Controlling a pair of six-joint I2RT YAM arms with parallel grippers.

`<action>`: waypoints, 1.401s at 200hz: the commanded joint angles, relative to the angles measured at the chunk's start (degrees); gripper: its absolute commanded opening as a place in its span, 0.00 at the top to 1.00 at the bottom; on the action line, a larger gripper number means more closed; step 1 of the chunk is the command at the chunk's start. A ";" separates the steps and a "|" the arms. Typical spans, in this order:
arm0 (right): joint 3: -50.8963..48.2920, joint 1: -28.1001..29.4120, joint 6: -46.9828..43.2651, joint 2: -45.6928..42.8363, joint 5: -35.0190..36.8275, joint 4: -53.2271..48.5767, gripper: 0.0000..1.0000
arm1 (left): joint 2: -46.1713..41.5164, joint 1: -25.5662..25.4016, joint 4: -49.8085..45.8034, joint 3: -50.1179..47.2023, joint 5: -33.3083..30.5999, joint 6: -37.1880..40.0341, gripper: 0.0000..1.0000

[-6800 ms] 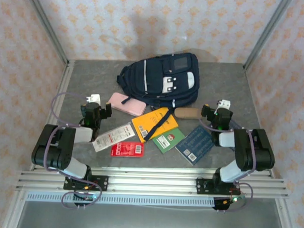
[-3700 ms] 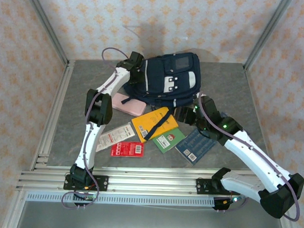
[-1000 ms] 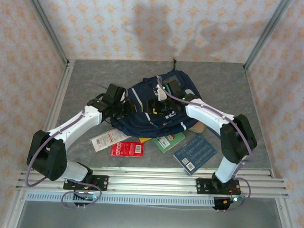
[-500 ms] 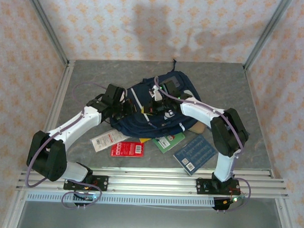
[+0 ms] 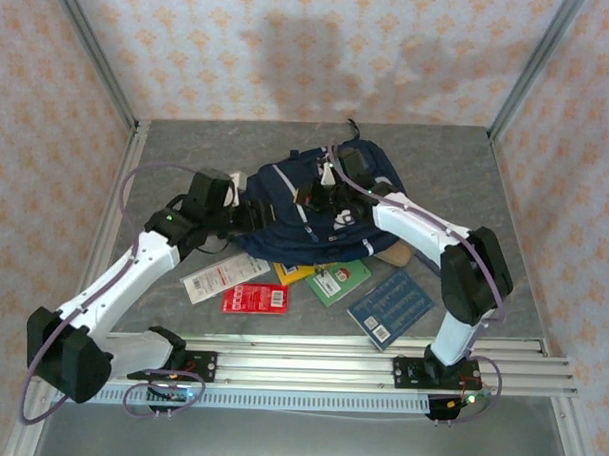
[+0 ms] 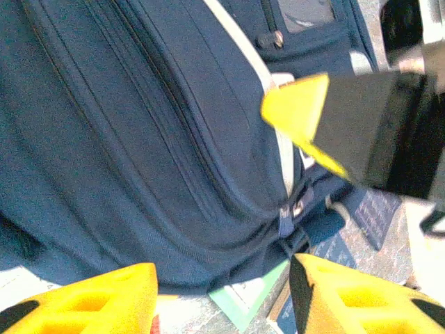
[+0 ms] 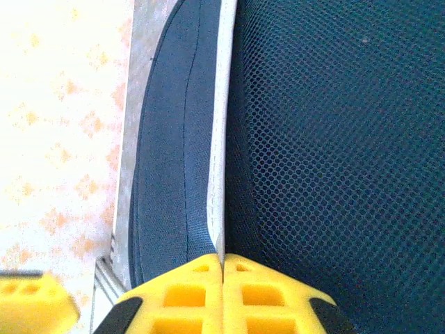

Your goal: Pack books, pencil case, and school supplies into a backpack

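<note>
The navy backpack (image 5: 310,210) lies crumpled mid-table, partly lifted. My right gripper (image 5: 319,195) is shut on its pale grey-edged seam (image 7: 221,139), fingers (image 7: 195,292) pressed together beside the mesh back panel (image 7: 334,153). At the bag's left side my left gripper (image 5: 247,214) is open, its fingers (image 6: 83,299) standing apart in front of the blue fabric (image 6: 139,139) with nothing between them. The green book (image 5: 340,281), the blue book (image 5: 390,306) and a strip of the orange book (image 5: 293,273) lie in front of the bag. The red packet (image 5: 254,298) and white packet (image 5: 226,277) lie front left. The pencil case is hidden.
A tan pouch (image 5: 396,254) peeks out from under the bag's right side. Grey table (image 5: 456,173) with papered walls on three sides and an aluminium rail (image 5: 310,358) along the near edge. Bare table lies behind the bag and at the far right.
My left gripper has opened, let go of the backpack and drawn back to the left. The right gripper has shut on the bag, which has shifted slightly toward the back.
</note>
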 commanded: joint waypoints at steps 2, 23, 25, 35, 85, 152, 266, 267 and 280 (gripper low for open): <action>5.21 -0.93 3.98 -1.86 6.39 -0.50 1.00 | -2.15 -4.72 -2.09 -3.30 -4.95 4.15 0.48; 6.75 -1.10 6.19 -1.90 8.00 -1.72 1.00 | -3.19 -9.12 1.09 -7.28 -9.30 4.15 0.51; 7.00 -1.10 6.44 -1.86 8.21 -2.05 1.00 | -3.27 -9.54 1.59 -7.83 -9.69 4.11 0.51; 8.89 -1.11 7.49 -1.28 8.95 -4.07 1.00 | -3.78 -12.50 5.63 -10.38 -11.12 3.86 0.53; 13.05 -1.19 9.66 0.38 8.70 -8.05 1.00 | -1.99 -25.76 29.77 -21.97 -27.41 9.67 0.53; 12.23 -1.27 12.46 0.19 6.20 -6.52 1.00 | 7.99 -28.29 48.26 -26.22 -28.40 21.36 0.51; 7.93 -1.19 15.24 -1.45 5.00 -2.86 1.00 | 24.43 -29.28 54.43 -18.59 -32.90 22.24 0.45; 7.92 -1.19 15.24 -1.45 4.99 -2.86 1.00 | 24.52 -29.31 54.41 -18.49 -32.99 22.25 0.45; 7.19 -1.19 15.49 -1.63 4.79 -2.44 1.00 | 25.62 -29.34 53.08 -17.16 -34.84 22.16 0.47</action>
